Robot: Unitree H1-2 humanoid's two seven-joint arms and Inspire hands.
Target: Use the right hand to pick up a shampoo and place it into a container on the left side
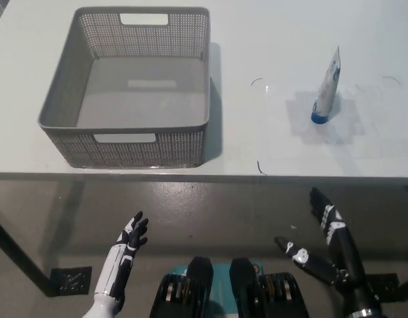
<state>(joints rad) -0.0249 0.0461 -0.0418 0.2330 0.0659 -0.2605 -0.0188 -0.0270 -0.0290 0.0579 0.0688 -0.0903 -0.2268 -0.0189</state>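
A white shampoo tube [326, 89] with a blue cap stands upright, cap down, on the right part of the white table [290, 40]. A grey mesh basket [65, 86] sits on the left part of the table and holds nothing. My black right hand [330, 245] hovers below the table's front edge, fingers spread and open, well short of the tube. My white left hand [128, 248] rests low at the lower left, also open, in front of the basket.
The table's front edge [204, 176] runs across the middle of the picture. Below it lies grey floor, with a dark table leg [18, 262] at the lower left.
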